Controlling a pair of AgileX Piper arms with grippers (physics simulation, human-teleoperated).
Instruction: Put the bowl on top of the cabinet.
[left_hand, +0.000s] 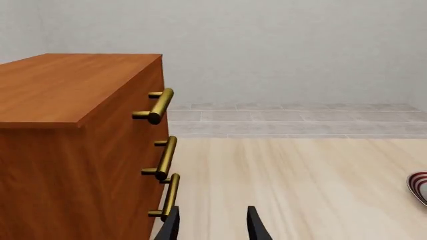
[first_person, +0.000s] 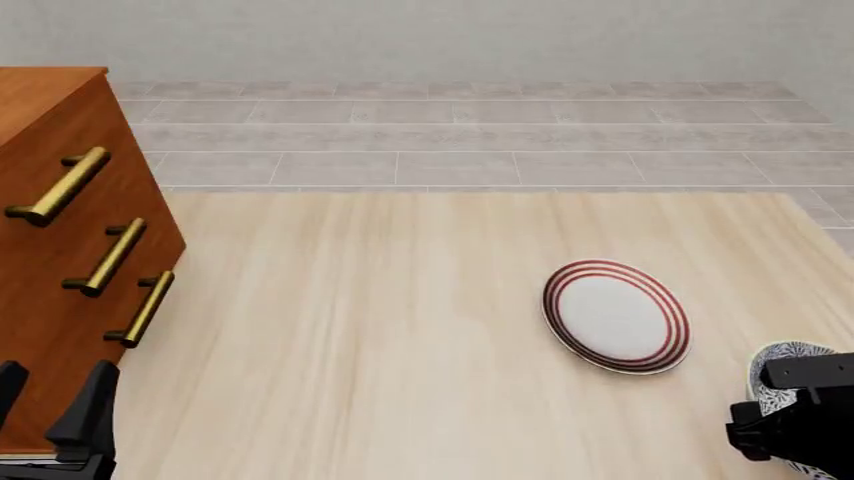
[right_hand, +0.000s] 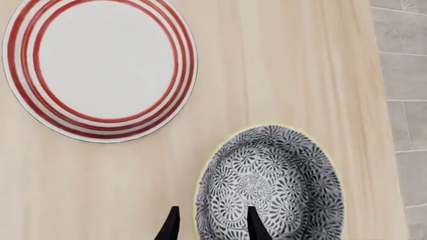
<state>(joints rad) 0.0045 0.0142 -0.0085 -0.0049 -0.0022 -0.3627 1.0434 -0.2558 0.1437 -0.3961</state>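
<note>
Right pincer (right_hand: 211, 225) over bowl (right_hand: 270, 182), task barely begun
Fingers parted astride bowl's near rim, nothing gripped; bowl on tabletop (first_person: 400, 330) just beside plate (first_person: 617, 316). Left pincer (left_hand: 213, 225) open beside cabinet (first_person: 54, 260). Lift and placement remain.

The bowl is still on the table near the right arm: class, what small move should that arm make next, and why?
Probably lower the right claw straight down so its open fingers straddle the near rim of the bowl, then close. In the right wrist view the fingertips sit on either side of that rim and grip nothing yet. The cabinet stands far across the table, so lifting must come first.
</note>
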